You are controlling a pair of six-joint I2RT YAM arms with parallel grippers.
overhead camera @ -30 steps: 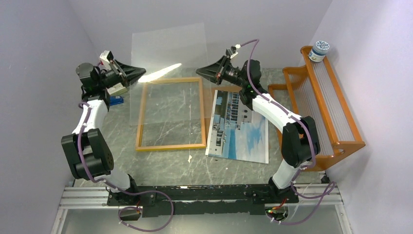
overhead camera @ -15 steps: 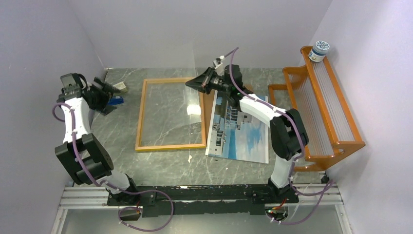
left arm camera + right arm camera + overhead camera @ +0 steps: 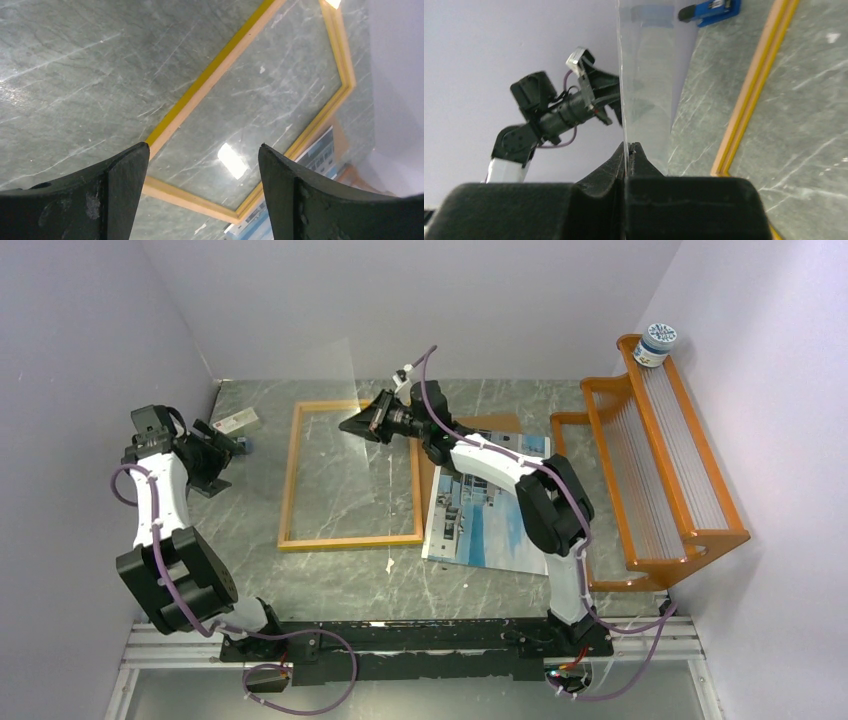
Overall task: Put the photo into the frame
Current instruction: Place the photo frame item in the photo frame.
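**Status.** The right jaws are clamped on one edge of the pane (image 3: 646,70), which stands up from them nearly edge-on in the wrist view and hangs above the far part of the frame (image 3: 350,540). The left jaws are spread wide and hold nothing; they sit over the counter (image 3: 330,585), left of the frame. The frame lies flat with no pane in it. The photo (image 3: 490,520) lies face up just beside the frame's right rail, resting partly on the brown panel (image 3: 500,423).

**Hazards I watch for.**

1. Pane slip. I have one pinch point on a smooth, broad sheet. A quick wrist turn could make it pivot or slide out and drop onto the frame or counter.
2. Pane strike. The sheet is almost invisible from above, so I can misjudge its free corners. They may clip the left arm (image 3: 160,490) or the back wall.
3. Bad parking spot. If I lay the pane over the photo or across the frame opening, it will block the next pick.
4. Photo pick. The print is thin and flat. The jaws could crease it, or drag the panel along with it.
5. Frame shift. Any knock to a rail moves the target.
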